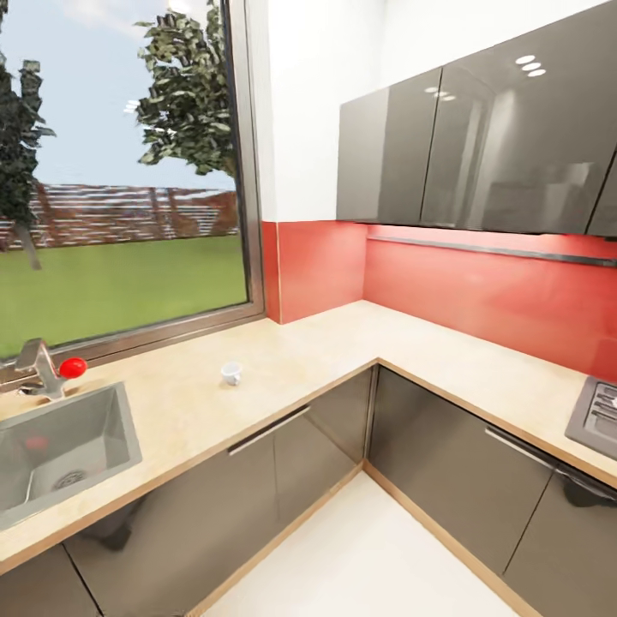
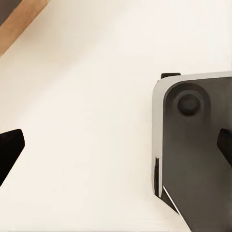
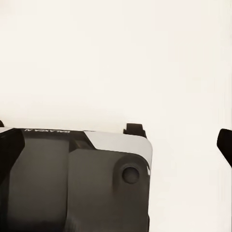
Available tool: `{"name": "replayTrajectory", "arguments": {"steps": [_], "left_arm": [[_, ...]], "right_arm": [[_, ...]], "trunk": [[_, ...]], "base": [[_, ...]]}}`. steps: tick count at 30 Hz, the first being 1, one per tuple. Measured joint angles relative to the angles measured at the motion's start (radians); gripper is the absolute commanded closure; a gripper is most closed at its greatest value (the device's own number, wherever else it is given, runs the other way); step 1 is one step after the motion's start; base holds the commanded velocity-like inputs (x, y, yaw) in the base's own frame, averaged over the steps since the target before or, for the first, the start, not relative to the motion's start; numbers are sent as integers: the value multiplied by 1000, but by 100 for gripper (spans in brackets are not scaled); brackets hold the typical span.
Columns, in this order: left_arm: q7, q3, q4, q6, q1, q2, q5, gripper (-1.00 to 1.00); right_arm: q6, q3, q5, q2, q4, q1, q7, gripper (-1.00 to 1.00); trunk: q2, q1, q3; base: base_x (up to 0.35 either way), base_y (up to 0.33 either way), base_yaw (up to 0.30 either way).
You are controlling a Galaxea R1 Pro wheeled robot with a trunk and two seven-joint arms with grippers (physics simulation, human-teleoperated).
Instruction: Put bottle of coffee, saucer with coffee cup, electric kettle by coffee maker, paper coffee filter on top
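Countertop (image 1: 343, 360) runs in an L under my head camera: one leg along the window (image 1: 120, 171), the other along the red backsplash (image 1: 480, 291) beneath the grey wall cabinets (image 1: 480, 146). Of the things I need, I can see the coffee cup (image 1: 230, 373). It stands upright and alone on the window leg of the countertop, roughly midway between the window edge and the front edge, well apart from the sink (image 1: 60, 446) and short of the inner corner. Nothing touches it.

At the sink's back edge I see a tap (image 1: 38, 364) with a red knob (image 1: 73, 368). A corner of the cooktop (image 1: 596, 416) sits at the far end of the other leg. Dark grey cabinet fronts (image 1: 283, 463) with bar handles run below the slab, and pale floor (image 1: 360, 557) fills the angle between them.

Through the left wrist camera I look down on that pale floor and the grey robot base (image 2: 193, 154). The left gripper (image 2: 116, 147) has its two dark fingertips (image 2: 9, 152) at opposite edges of the picture, spread wide with nothing between them. The right wrist camera gives me much the same: the right gripper (image 3: 116, 145) has its fingertips (image 3: 225, 142) far apart and released, over bare floor and the base (image 3: 72, 183).
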Motion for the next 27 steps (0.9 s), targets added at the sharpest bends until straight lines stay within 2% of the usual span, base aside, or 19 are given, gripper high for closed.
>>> {"name": "replayTrajectory", "arguments": {"steps": [8, 23, 27], "left_arm": [[0, 0, -1, 0, 0, 0, 0, -100], [0, 4, -1, 0, 0, 2, 0, -100], [0, 2, -1, 0, 0, 1, 0, -100]], "right_arm": [[0, -1, -1, -1, 0, 0, -2, -100], [0, 0, 0, -2, 0, 0, -4, -100], [0, 0, 0, -1, 0, 0, -4, -100]], "trunk": [[0, 0, 0], [0, 0, 0], [0, 0, 0]], "base": [[0, -278, 246], [0, -278, 24], [0, -279, 143]]}}
